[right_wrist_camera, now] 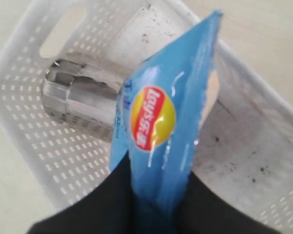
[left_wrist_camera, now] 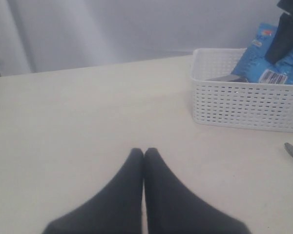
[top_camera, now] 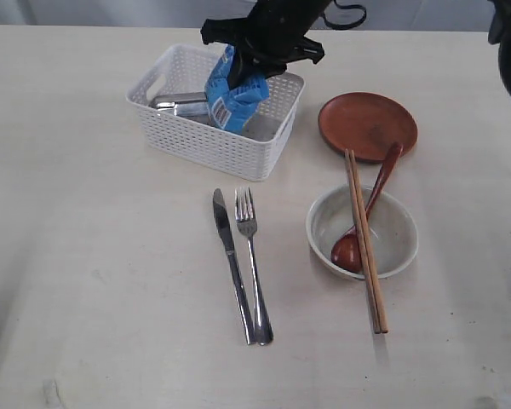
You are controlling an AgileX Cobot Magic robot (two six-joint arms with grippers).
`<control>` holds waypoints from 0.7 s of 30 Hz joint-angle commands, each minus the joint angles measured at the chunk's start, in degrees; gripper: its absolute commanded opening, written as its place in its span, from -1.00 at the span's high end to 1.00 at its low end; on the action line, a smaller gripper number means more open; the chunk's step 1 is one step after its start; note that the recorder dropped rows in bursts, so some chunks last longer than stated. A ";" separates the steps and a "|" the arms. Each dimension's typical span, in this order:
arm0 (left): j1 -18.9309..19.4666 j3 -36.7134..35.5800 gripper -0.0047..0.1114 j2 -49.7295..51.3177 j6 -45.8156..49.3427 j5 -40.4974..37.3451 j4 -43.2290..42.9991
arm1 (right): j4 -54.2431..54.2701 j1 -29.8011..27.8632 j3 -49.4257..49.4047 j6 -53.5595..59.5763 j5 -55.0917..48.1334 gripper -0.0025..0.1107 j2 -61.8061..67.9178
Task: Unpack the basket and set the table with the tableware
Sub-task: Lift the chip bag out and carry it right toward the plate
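R gripper (right_wrist_camera: 156, 195) pinches snack pkt (right_wrist_camera: 161, 122) (cup (right_wrist_camera: 78, 102) in basket (right_wrist_camera: 19, 112)).

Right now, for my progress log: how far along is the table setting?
Done: knife, fork, bowl holding the spoon, chopsticks across it, and plate lie on the table. In hand: the right gripper pinches the blue snack packet in the basket. Left: the steel cup lying inside the basket.

Bulky matte black right arm (top_camera: 272, 34); left fingers (left_wrist_camera: 119, 195) smooth, black, tapering
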State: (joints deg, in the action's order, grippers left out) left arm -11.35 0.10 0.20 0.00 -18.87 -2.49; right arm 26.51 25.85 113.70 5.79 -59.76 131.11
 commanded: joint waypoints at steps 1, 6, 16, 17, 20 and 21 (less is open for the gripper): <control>0.14 -0.10 0.92 -0.20 0.00 0.17 -0.26 | -3.86 -0.38 4.86 0.27 -3.45 0.96 -2.17; 0.14 -0.10 0.92 -0.20 0.00 0.17 -0.26 | -7.83 -5.48 6.11 -0.68 -8.72 0.96 -8.69; 0.14 -0.10 0.92 -0.20 0.00 0.17 -0.26 | 1.42 -24.54 -4.60 3.28 -10.21 0.96 -14.23; 0.14 -0.10 0.92 -0.20 0.00 0.17 -0.26 | 2.50 -25.11 -6.40 4.05 -10.21 0.96 -14.54; 0.14 -0.10 0.92 -0.20 0.00 0.17 -0.26 | 3.63 -25.88 -13.90 6.81 -10.21 0.96 -16.33; 0.14 -0.10 0.92 -0.20 0.00 0.17 -0.26 | 3.63 -25.85 -16.43 7.59 -9.80 0.96 -17.05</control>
State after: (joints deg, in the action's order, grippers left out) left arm -11.35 0.10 0.20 0.00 -18.87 -2.49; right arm 28.53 0.44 102.77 10.49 -69.52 116.18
